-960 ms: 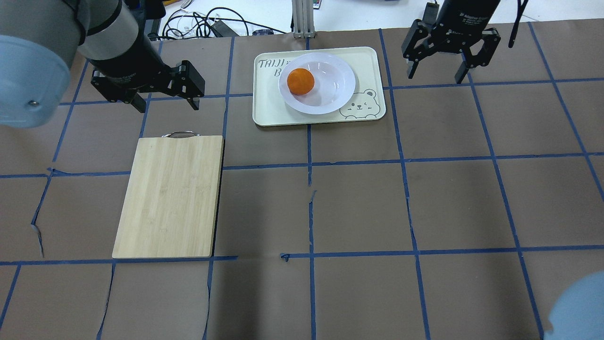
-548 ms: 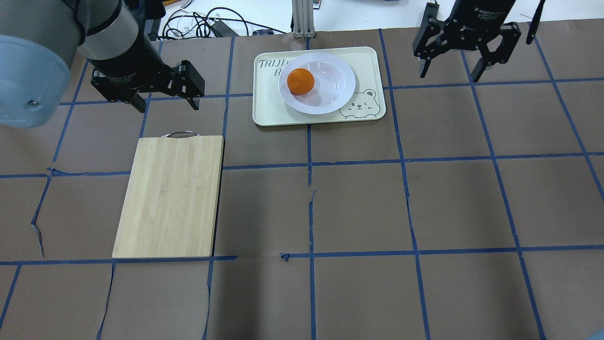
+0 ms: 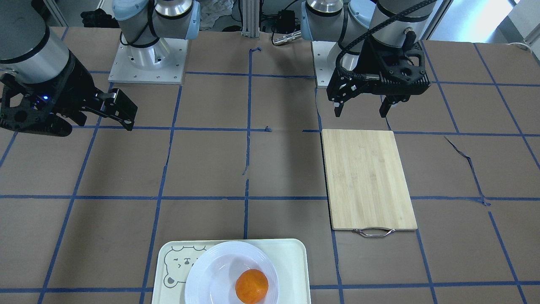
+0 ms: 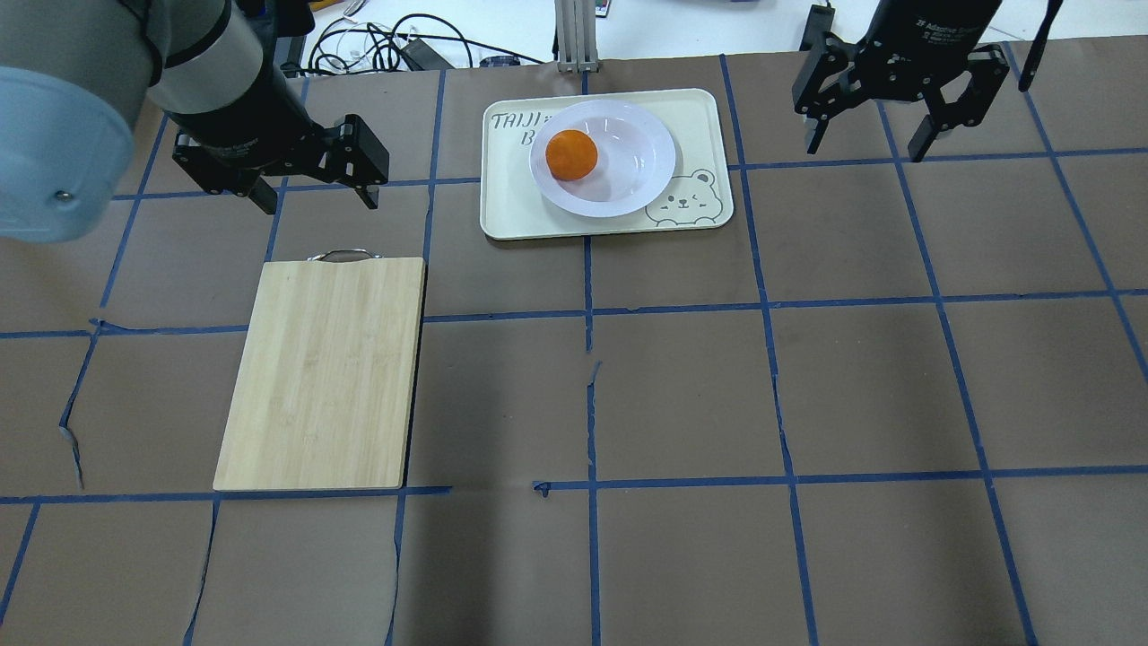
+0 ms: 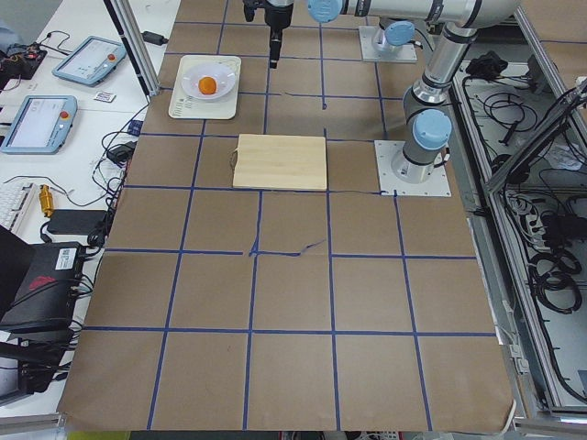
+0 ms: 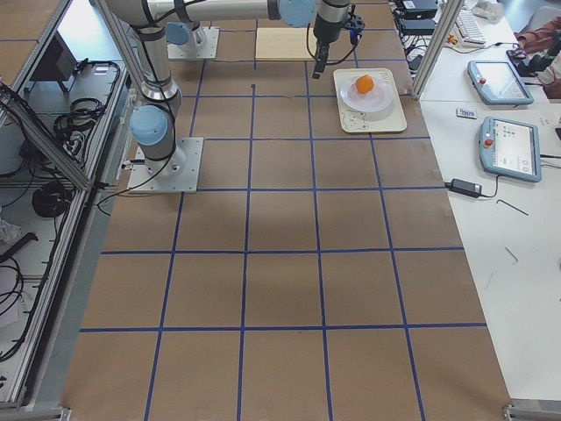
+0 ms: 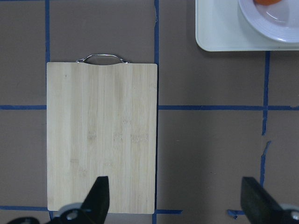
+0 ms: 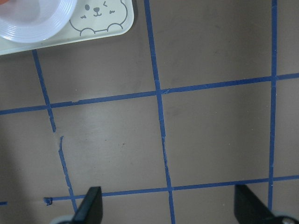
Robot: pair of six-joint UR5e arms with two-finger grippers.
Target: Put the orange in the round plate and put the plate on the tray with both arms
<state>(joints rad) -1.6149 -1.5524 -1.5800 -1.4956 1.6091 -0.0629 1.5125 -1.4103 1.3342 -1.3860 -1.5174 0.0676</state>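
The orange [image 4: 571,154] lies in the left part of the round plate [image 4: 639,160], a glossy white dish. This plate rests on the cream tray [image 4: 516,202] at the far middle of the table, with the bear face at its near right corner. My left gripper [image 4: 318,199] hangs open and empty to the left of the tray, over the far end of the cutting board. Off to the tray's right, my right gripper [image 4: 864,151] is open and holds nothing. The left wrist view shows the tray [image 7: 219,28] corner and the plate [image 7: 275,21] at its top right.
A bamboo cutting board [image 4: 323,372] with a metal handle [image 4: 341,256] lies left of centre. Cables [image 4: 386,45] and an aluminium post [image 4: 574,36] stand past the table's far edge. Brown paper with blue tape lines covers the table, torn in places.
My right gripper has moved to the right and farther from the tray, still open. The left gripper, the plate and the orange have stayed put.
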